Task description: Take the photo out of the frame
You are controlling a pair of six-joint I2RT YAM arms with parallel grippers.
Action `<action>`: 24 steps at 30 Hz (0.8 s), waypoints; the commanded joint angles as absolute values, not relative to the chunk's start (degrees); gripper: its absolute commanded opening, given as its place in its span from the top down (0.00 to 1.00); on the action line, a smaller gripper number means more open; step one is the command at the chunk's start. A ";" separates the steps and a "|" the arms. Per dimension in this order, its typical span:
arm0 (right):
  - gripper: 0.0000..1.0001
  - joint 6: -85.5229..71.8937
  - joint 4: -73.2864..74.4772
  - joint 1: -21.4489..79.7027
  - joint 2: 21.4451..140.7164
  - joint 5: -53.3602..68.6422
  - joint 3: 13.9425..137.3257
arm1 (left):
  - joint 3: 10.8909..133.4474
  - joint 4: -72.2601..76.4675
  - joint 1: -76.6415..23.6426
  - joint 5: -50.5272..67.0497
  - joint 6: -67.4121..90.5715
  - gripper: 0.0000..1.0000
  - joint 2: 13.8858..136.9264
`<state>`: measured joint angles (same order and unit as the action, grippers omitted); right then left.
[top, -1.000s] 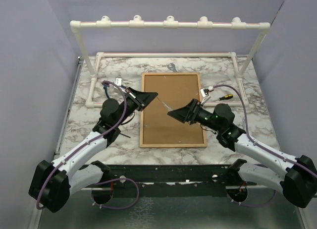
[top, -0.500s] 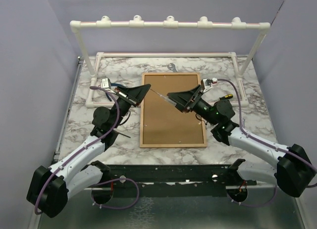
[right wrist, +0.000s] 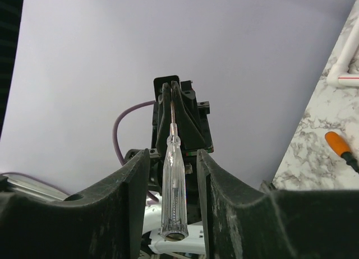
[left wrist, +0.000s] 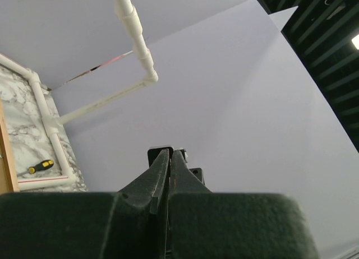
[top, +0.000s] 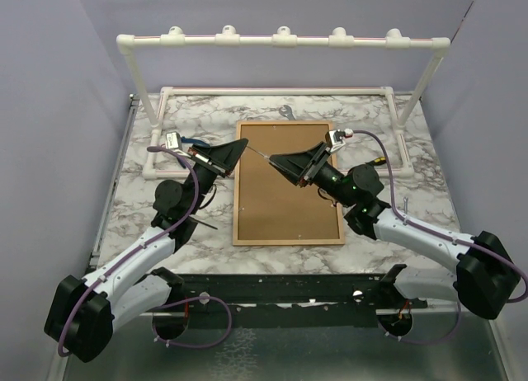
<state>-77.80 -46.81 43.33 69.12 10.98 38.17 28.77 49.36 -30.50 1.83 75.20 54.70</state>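
My left fingers (top: 241, 144) are pressed together on the thin metal shaft of a clear-handled screwdriver (right wrist: 173, 192), held up in the air. My right fingers (top: 279, 162) stand spread either side of its handle, with a small gap on each side. Beneath both, the frame (top: 280, 212) lies back-up on the marble surface (top: 421, 175), and its brown back hides the photo.

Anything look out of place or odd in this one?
One thing: a clear-handled screwdriver hangs in mid-air above the face-down frame, its shaft pinched by the left claw, its handle between the open jaws of the right claw. Nothing looks spilled or damaged.
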 commanded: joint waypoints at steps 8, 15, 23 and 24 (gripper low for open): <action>0.69 -79.99 -46.87 44.10 69.67 8.31 38.91 | 27.99 52.03 -30.76 0.44 75.39 1.00 54.54; 0.73 -80.59 -47.33 44.34 70.57 8.74 38.95 | 27.86 52.12 -30.85 0.39 75.50 1.00 54.45; 0.88 -81.21 -48.09 44.56 70.80 8.91 38.30 | 27.74 52.21 -30.85 0.41 75.48 1.00 54.41; 0.91 -81.07 -47.62 44.56 70.69 8.88 38.44 | 27.68 52.21 -30.85 0.44 75.50 1.00 54.44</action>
